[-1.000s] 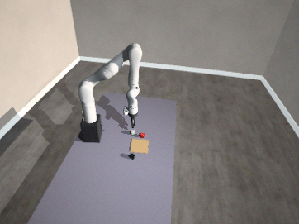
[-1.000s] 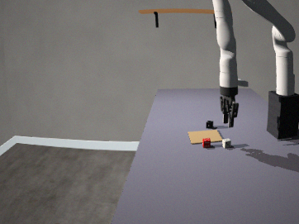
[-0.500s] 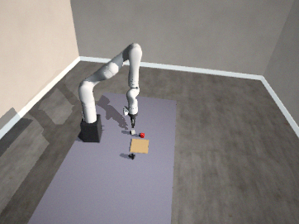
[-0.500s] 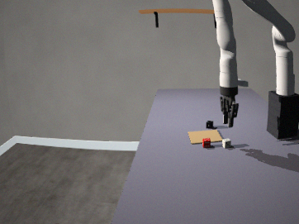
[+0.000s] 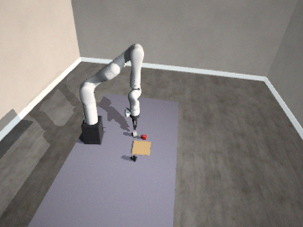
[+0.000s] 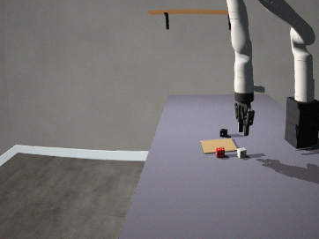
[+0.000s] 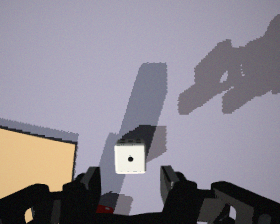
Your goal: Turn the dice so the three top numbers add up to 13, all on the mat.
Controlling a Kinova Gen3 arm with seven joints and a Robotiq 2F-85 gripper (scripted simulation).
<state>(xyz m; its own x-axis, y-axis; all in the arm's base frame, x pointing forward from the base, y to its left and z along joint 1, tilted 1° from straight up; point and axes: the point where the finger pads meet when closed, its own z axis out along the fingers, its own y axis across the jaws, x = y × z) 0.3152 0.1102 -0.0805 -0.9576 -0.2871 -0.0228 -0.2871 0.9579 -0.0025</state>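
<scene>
The white die [image 5: 134,133] [image 6: 241,153] [image 7: 130,159] lies flat on the table beside the mat [image 5: 141,148] [image 6: 216,145] [image 7: 35,160], with one pip on top. The red die [image 5: 144,136] [image 6: 220,153] [image 7: 104,209] lies off the mat, near its edge; the wrist view shows only part of it. The black die [image 5: 134,157] [image 6: 224,132] is off the mat at the opposite side. The top numbers of the red and black dice are too small to read. My gripper [image 5: 135,128] [image 6: 243,132] [image 7: 130,179] is partly open and empty, pointing down above the white die.
The mat lies flat on the purple-grey table [image 5: 125,189] [image 6: 189,195]. The black robot base [image 5: 92,131] [image 6: 302,122] stands at one side. A wall shelf [image 6: 194,11] hangs high behind the table. The arm's shadow falls across the table near the white die.
</scene>
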